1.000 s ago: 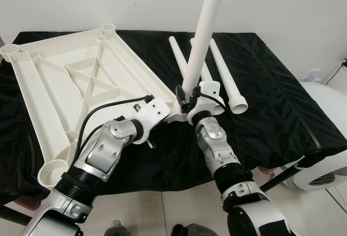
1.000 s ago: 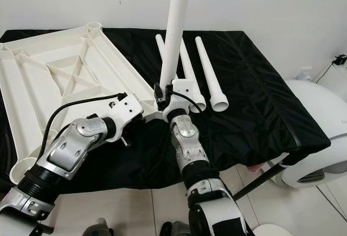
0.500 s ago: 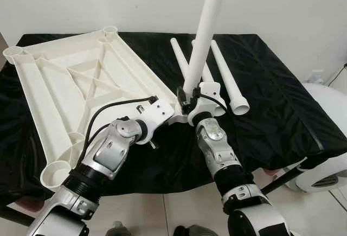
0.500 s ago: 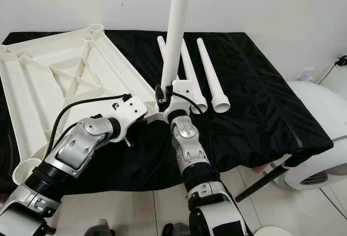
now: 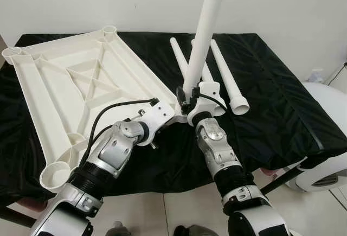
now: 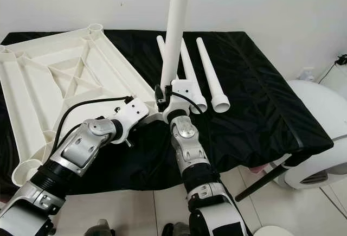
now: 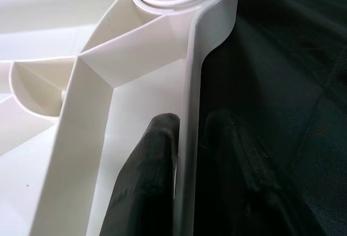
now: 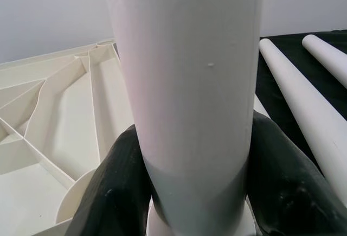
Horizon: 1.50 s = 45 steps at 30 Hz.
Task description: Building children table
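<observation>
One tabletop (image 5: 70,84); four legs (image 5: 206,24); two arms (image 5: 116,149).

The upturned tabletop (image 5: 70,84) and the upright leg (image 5: 203,30) were smooth white plastic with a soft sheen, the cloth (image 5: 282,100) over the worktop was matt black fabric, creased, and the left hand's fingers (image 7: 146,182) looked like dull, faintly textured black rubber.

Your robot's left arm (image 5: 108,157) and right arm (image 5: 217,149): silver jointed housings, black collars, white wrist brackets, black cable.
</observation>
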Tool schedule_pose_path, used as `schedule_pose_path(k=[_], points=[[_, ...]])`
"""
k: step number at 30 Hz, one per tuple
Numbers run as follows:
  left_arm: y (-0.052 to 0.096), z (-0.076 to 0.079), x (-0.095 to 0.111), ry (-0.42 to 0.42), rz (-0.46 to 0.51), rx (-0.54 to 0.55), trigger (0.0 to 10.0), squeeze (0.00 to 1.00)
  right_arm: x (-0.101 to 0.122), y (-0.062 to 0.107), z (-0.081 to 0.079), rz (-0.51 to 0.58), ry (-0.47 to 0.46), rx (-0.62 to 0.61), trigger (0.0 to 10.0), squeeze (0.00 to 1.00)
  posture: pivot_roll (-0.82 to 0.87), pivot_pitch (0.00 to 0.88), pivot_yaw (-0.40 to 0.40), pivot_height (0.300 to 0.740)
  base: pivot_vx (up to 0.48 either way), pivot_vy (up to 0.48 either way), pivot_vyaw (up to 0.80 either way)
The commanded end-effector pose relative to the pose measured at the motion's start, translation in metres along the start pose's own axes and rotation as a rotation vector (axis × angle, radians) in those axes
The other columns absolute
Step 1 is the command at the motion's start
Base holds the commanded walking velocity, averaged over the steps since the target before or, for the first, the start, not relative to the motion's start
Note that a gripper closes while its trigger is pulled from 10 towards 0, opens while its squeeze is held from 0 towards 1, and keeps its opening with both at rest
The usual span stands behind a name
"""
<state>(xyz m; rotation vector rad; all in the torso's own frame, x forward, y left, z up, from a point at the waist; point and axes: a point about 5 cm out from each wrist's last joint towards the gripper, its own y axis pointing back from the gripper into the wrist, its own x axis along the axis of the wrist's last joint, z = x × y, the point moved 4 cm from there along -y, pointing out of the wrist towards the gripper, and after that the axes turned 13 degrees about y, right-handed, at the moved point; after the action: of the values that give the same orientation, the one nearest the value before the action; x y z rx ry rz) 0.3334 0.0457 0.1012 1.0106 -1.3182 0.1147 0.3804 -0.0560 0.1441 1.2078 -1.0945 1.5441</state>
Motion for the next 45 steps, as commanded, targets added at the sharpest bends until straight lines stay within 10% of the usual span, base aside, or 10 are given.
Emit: schedule_pose_path(k=[1, 11, 12, 13, 19, 20, 45], points=[[-0.005, 0.006, -0.013, 0.005, -0.061, -0.02, 10.0, 0.0, 0.005, 0.0, 0.001, 0.012, -0.028, -0.018, 10.0, 0.0, 0.02, 0.004, -0.043, 0.74, 0.0, 0.0, 0.0], [-0.005, 0.008, -0.012, -0.01, -0.052, -0.032, 10.0, 0.0, 0.003, 0.0, -0.002, 0.002, -0.021, -0.039, 10.0, 0.0, 0.02, 0.002, -0.045, 0.74, 0.0, 0.0, 0.0], [-0.005, 0.008, -0.012, -0.011, -0.052, -0.032, 10.0, 0.0, 0.003, 0.0, -0.003, 0.001, -0.032, -0.034, 10.0, 0.24, 0.03, 0.002, -0.045, 0.74, 0.0, 0.0, 0.0], [-0.004, 0.008, -0.012, -0.014, -0.05, -0.033, 10.0, 0.0, 0.004, 0.0, -0.005, 0.008, -0.047, -0.019, 10.0, 1.0, 0.03, 0.003, -0.046, 0.74, 0.0, 0.0, 0.0], [-0.003, 0.007, -0.012, -0.018, -0.049, -0.032, 10.0, 0.0, 0.009, 0.001, -0.004, 0.042, -0.026, 0.008, 10.0, 1.0, 0.03, 0.003, -0.049, 0.74, 0.0, 0.0, 0.0], [-0.003, 0.007, -0.012, -0.018, -0.048, -0.031, 10.0, 0.0, 0.01, 0.001, -0.002, 0.052, -0.032, 0.021, 10.0, 0.0, 0.03, 0.003, -0.051, 0.74, 0.0, 0.0, 0.0], [-0.003, 0.004, -0.008, -0.032, -0.029, -0.024, 10.0, 0.0, -0.014, 0.019, 0.061, 0.027, 0.106, 0.432, 10.0, 0.0, 0.03, 0.0, -0.051, 0.74, 0.0, 0.0, 0.0]])
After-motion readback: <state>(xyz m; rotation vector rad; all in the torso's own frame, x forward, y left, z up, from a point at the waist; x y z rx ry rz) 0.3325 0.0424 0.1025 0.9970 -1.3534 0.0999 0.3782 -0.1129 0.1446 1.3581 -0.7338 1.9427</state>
